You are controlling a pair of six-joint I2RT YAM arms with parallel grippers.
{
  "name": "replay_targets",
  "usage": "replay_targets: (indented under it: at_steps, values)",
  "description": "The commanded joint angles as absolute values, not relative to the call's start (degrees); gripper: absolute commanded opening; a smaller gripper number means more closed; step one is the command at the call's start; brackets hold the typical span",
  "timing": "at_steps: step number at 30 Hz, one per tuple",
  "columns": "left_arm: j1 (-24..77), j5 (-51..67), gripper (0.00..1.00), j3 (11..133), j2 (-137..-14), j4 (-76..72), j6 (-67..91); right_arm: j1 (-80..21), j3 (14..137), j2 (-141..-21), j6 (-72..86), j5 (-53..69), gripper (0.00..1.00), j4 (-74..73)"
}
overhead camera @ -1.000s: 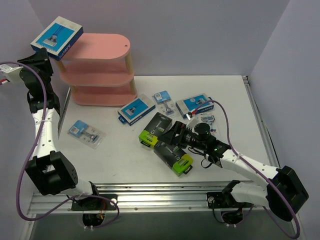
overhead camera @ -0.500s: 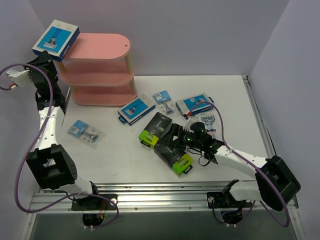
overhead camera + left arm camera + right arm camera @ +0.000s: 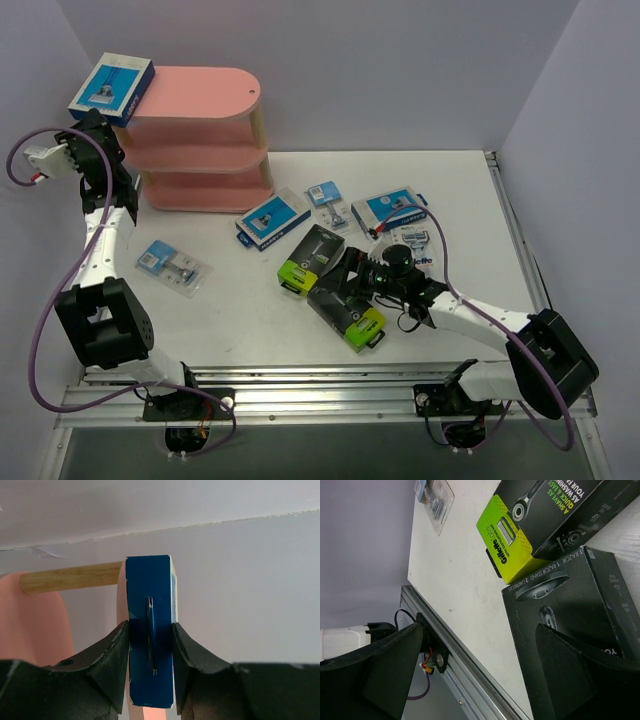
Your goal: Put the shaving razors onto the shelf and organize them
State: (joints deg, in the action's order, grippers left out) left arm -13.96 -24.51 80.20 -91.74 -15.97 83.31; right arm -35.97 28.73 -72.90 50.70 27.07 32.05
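1. Closest to the arm bases, the near black box (image 3: 340,308) lies flat on the table (image 3: 240,320), its lime end pointing toward the rail (image 3: 300,385).
2. Over that box's dark end hangs the right gripper (image 3: 338,285), low, with its fingers (image 3: 390,670) spread wide and nothing between them. I cannot tell whether it touches the box.
3. Just beyond lies the far black box (image 3: 318,252), flat, just beside the near one, with its lime end facing left.
4. Well to the left, the left blister pack (image 3: 170,263) lies alone on the table.
5. Behind the right wrist sits the right blister pack (image 3: 420,240), partly hidden by the arm, and the right blue box (image 3: 395,208) lies just past it.
6. Mid-table, the middle blue box (image 3: 272,220) lies flat with the middle blister pack (image 3: 328,195) near its right end.
7. At the far left stands the shelf (image 3: 200,90).
8. The left gripper (image 3: 97,118) is clamped on the held blue box (image 3: 112,85), its fingers (image 3: 100,665) pressing both flat faces.
9. This box is at the left end of the top board, by a wooden post (image 3: 70,577). Whether it rests on the board is unclear.
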Motion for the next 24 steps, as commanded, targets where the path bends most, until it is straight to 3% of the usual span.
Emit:
replay_targets:
  at_steps: [1,24]
  values:
    - [-13.9,-27.5,0.02,84.1,-91.7,-17.4,85.3,-35.6,28.4,-73.4,50.1,28.1,0.91,35.1]
    - [-13.9,-29.3,0.02,90.8,-96.6,-13.4,86.8,-35.3,27.0,-75.3,51.1,27.7,0.91,37.0]
